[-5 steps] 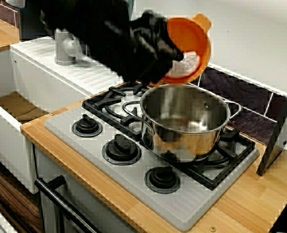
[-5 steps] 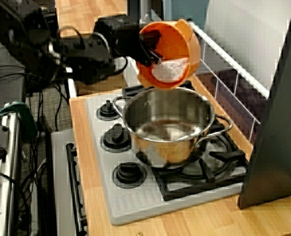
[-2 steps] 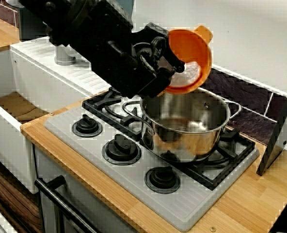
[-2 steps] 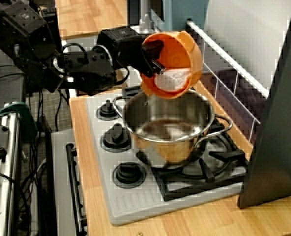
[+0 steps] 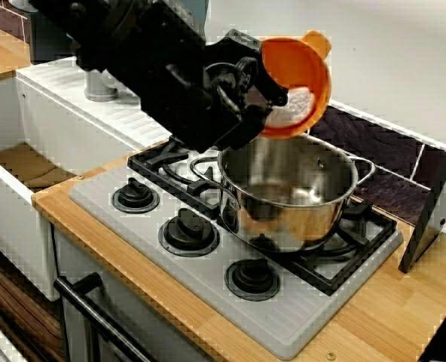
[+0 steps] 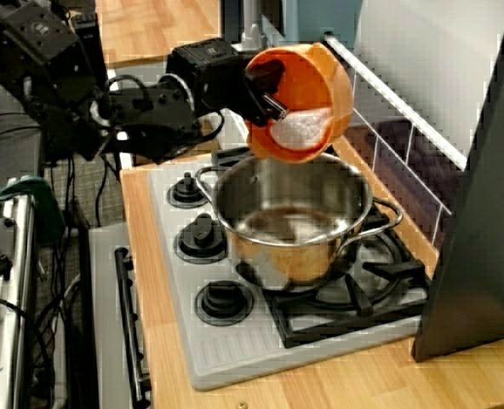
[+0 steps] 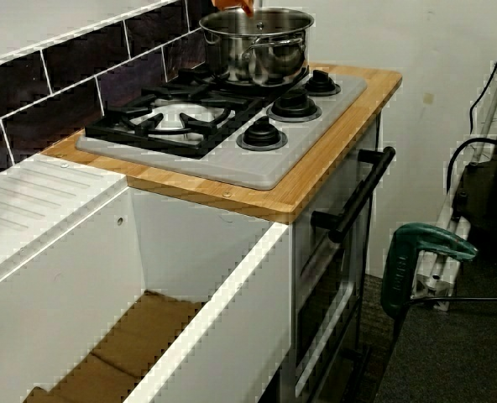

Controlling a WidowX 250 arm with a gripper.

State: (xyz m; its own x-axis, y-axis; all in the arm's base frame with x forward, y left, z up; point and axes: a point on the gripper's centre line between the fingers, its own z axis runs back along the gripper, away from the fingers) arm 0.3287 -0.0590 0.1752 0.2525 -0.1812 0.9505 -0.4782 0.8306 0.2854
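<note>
- The black robot arm (image 5: 155, 68) reaches in from 10 o'clock. Its jaws are clenched on the rim of a tilted orange plastic bowl (image 5: 298, 83), one finger inside and one outside. I judge this thin-edge pinch the weakest point: the bowl could twist in the grip and drop.
- The shiny stainless steel pot (image 5: 287, 196) stands on the burner under the bowl. The arm's bulk hangs close to the pot's 10 o'clock handle, so a low swing could nudge the pot off its black grate (image 7: 181, 117).
- The bowl is in the air just above the pot's 12 o'clock rim, mouth turned down toward 7 o'clock. It sits over the rim, not the middle, so anything leaving it could land behind the pot.
- A white lumpy mass (image 6: 301, 128) lies on the bowl's low side. It could slide out in one clump and splash or bounce out of the pot.
- White wall and dark glossy tiles (image 5: 374, 143) run behind the pot at 12 o'clock.
- A white sink unit (image 7: 206, 252) adjoins at 9 o'clock.
- The light wooden bench (image 5: 374, 317) carries a grey ribbed hob plate (image 5: 132, 226).
- A dark grey panel (image 6: 482, 213) leans at 3 o'clock.
- A green clamp (image 7: 416, 260) stands beside the oven front.
- Three black knobs (image 5: 189, 230) line the hob's 7 o'clock edge.
</note>
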